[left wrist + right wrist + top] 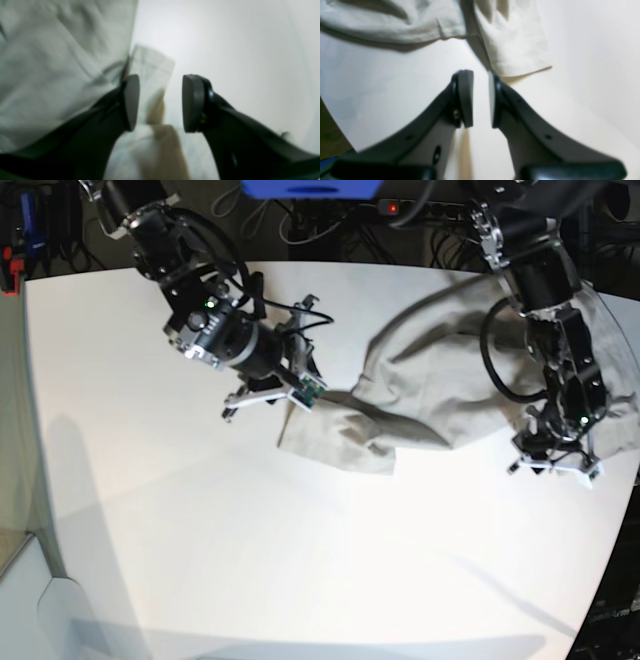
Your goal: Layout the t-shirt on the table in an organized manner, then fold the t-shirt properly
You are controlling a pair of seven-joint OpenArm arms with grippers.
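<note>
Sprawling across the upper right of the base view, the t-shirt (440,395) lies rumpled on the table (250,560), one sleeve reaching toward frame centre. In its wrist view the right gripper (480,98) hovers just short of that sleeve's hem, jaws narrowly parted with nothing between them. The left gripper (160,102) has its jaws partly open, the cloth lying along the outside of one finger and a blurred fold showing past the gap; nothing is pinched. Both arms reach down from the top edge, wrists bent toward the tabletop.
</note>
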